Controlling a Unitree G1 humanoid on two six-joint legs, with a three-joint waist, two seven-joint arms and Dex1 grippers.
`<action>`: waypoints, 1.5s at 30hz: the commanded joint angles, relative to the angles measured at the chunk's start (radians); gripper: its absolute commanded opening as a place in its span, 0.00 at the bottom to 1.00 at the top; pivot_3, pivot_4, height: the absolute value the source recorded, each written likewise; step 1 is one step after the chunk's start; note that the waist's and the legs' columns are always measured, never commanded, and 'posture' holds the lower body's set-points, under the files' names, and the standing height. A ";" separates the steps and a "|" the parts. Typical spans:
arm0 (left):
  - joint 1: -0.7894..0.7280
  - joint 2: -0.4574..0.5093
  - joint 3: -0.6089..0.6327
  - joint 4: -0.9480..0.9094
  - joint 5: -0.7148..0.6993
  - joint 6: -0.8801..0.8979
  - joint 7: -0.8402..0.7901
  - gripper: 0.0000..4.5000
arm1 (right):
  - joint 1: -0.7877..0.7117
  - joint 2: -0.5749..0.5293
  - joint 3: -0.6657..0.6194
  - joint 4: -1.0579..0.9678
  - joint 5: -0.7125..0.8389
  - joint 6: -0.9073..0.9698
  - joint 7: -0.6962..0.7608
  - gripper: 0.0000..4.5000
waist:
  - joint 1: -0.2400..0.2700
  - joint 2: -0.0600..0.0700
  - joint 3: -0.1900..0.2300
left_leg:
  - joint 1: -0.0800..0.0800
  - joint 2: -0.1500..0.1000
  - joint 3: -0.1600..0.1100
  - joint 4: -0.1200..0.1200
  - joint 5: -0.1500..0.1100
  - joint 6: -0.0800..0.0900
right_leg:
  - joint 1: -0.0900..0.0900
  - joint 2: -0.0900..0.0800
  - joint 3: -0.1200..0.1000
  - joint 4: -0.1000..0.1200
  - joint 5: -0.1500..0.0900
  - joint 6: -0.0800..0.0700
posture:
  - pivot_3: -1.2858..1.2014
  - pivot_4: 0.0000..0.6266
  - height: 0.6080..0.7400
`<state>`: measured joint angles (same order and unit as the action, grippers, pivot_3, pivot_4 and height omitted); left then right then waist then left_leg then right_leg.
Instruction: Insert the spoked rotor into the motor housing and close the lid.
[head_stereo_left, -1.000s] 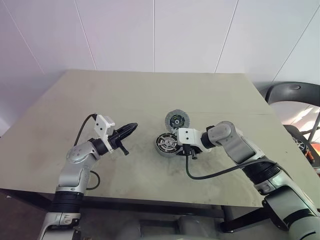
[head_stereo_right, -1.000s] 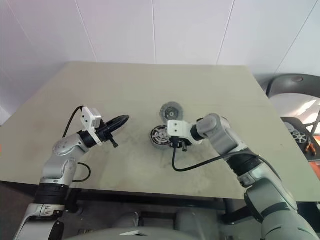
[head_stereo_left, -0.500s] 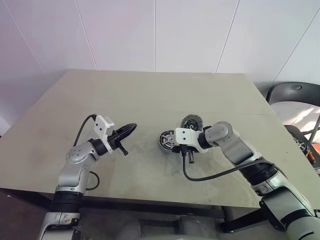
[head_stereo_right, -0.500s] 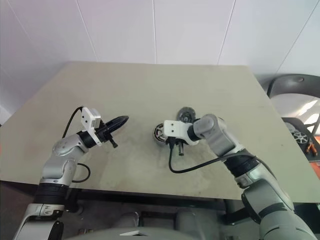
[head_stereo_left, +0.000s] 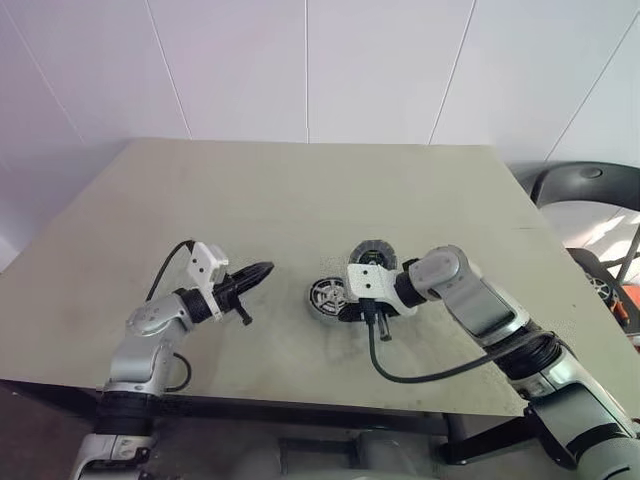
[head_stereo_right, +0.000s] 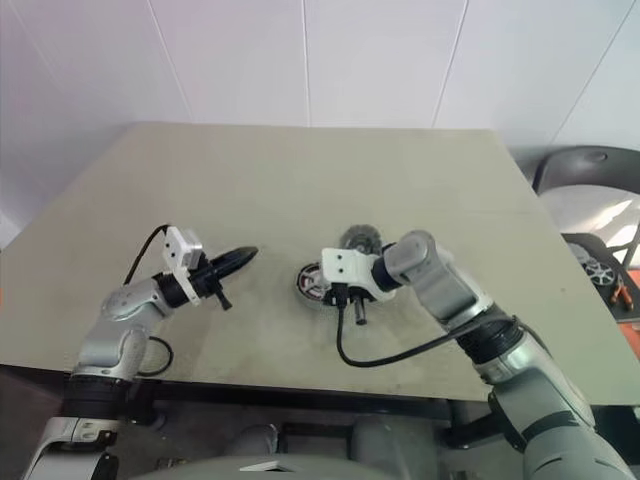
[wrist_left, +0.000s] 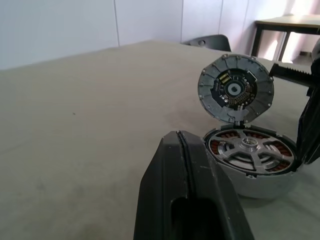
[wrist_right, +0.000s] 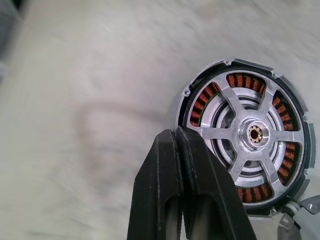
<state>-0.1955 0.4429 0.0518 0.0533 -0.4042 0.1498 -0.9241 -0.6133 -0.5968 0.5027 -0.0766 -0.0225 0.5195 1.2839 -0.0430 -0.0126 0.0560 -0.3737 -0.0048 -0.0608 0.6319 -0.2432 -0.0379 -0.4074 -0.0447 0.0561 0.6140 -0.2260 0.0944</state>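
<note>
a silver-grey motor housing (wrist_right: 243, 136) holds bright copper-orange windings under the shiny silver spokes of the rotor (wrist_right: 255, 134), just beside the pressed-together black fingers of the right gripper (wrist_right: 176, 137). beyond the black left gripper (wrist_left: 178, 140) stands the grey lid (wrist_left: 235, 89), its dark centre marked with a pale ring. the table (wrist_left: 90, 100) is dull beige with faint smudges.

My right claw (wrist_right: 182, 137) is matt black plastic. The rotor (wrist_right: 252, 134) has shiny brushed metal spokes over glossy copper windings. The table (wrist_left: 90, 115) looks matt, slightly rough.
</note>
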 joint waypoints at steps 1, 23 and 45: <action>0.001 0.035 -0.002 -0.059 -0.004 0.017 -0.018 0.00 | -0.003 0.003 -0.010 -0.051 0.030 0.020 0.005 0.01 | 0.001 0.000 0.000 | 0.000 0.000 0.000 0.000 0.000 0.000 | 0.000 0.000 0.000 0.000 0.000 0.000 | 0.52 0.00 1.00; -0.006 0.041 -0.017 -0.060 0.025 0.017 0.023 0.00 | -0.237 0.189 -0.406 0.321 0.176 -0.048 -0.394 0.01 | 0.003 0.000 0.000 | 0.000 0.000 0.000 0.002 0.000 0.000 | 0.002 -0.001 0.000 0.000 0.000 -0.002 | 0.52 0.00 1.00; -0.011 0.046 -0.014 -0.013 0.039 -0.011 0.019 0.00 | -0.133 -0.094 -0.251 0.285 0.091 -0.063 -0.063 0.00 | -0.014 0.003 0.001 | 0.001 0.000 0.002 0.002 0.000 0.000 | 0.002 0.000 0.003 0.001 -0.001 -0.001 | 0.52 0.00 1.00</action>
<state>-0.1894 0.4753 0.0223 0.0487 -0.3699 0.1629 -0.9038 -0.7430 -0.6726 0.2761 0.2605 0.0415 0.4351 1.1931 -0.0565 -0.0101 0.0574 -0.3729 -0.0053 -0.0585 0.6339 -0.2430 -0.0376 -0.4054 -0.0451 0.0588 0.6140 -0.2267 0.0932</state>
